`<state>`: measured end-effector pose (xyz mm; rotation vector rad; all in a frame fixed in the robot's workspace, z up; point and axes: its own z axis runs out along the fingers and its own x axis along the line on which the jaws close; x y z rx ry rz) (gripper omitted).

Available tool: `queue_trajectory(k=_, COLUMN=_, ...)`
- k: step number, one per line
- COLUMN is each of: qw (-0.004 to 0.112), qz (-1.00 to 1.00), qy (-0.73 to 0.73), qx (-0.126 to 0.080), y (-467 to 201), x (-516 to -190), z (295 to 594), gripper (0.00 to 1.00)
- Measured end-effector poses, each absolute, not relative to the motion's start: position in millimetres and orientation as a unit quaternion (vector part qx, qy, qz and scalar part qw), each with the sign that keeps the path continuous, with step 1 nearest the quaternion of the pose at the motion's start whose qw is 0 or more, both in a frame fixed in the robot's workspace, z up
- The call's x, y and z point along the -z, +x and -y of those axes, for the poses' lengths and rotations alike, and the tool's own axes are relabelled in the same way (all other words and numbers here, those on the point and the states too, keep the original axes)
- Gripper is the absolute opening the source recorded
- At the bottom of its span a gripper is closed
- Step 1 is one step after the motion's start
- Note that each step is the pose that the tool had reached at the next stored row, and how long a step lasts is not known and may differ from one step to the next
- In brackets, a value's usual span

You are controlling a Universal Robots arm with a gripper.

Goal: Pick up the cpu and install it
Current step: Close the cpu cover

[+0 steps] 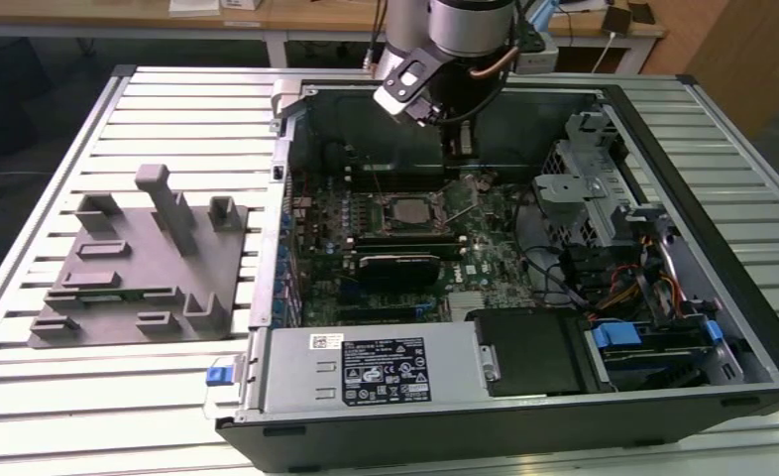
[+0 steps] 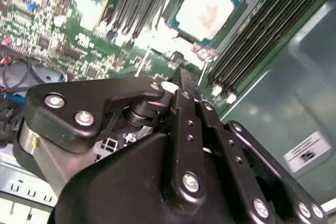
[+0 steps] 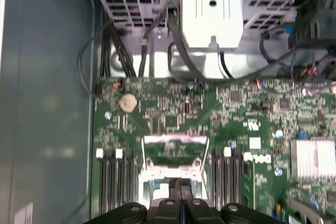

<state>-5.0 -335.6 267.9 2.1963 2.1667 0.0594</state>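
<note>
**A:** Cpu count and location?
**B:** One cpu. Lies silvery face up in the single motherboard socket, between two banks of memory slots.
**A:** Gripper condition?
**B:** One gripper. Fingers pressed together, nothing between them. Hangs above the motherboard socket, inside the open case.
**A:** Outside the case?
**B:** One grey moulded tray, at the exterior view's left, well apart from the gripper.

The cpu — a small, flat, square chip with a silvery-white top — lies flat in its socket on the green board.
</note>
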Motion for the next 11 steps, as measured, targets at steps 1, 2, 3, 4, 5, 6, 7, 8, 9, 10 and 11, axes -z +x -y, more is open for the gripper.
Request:
queue_trajectory(k=1, qw=0.028, qz=-0.702, qy=0.711, qx=-0.019, y=-1, x=-268, z=336, gripper=0.11)
queue_trajectory(k=2, qw=0.028, qz=-0.702, qy=0.711, qx=-0.019, y=2, x=-268, z=336, gripper=0.11)
queue_trajectory(k=3, qw=0.028, qz=-0.702, qy=0.711, qx=-0.019, y=6, x=-268, z=336, gripper=0.11)
queue_trajectory(k=4, qw=0.027, qz=-0.702, qy=0.711, qx=-0.019, y=10, x=-268, z=336, gripper=0.11)
queue_trajectory(k=5, qw=0.027, qz=-0.702, qy=0.711, qx=-0.019, y=14, x=-268, z=336, gripper=0.11)
queue_trajectory(k=6, qw=0.027, qz=-0.702, qy=0.711, qx=-0.018, y=18, x=-268, z=336, gripper=0.11)
queue_trajectory(k=7, qw=0.027, qz=-0.702, qy=0.711, qx=-0.018, y=22, x=-268, z=336, gripper=0.11)
queue_trajectory(k=8, qw=0.027, qz=-0.702, qy=0.711, qx=-0.018, y=26, x=-268, z=336, gripper=0.11)
queue_trajectory(k=9, qw=0.027, qz=-0.702, qy=0.711, qx=-0.018, y=29, x=-268, z=336, gripper=0.11)
queue_trajectory(k=10, qw=0.026, qz=-0.702, qy=0.711, qx=-0.018, y=33, x=-268, z=336, gripper=0.11)
queue_trajectory(k=11, qw=0.026, qz=-0.702, qy=0.712, qx=-0.017, y=37, x=-268, z=336, gripper=0.11)
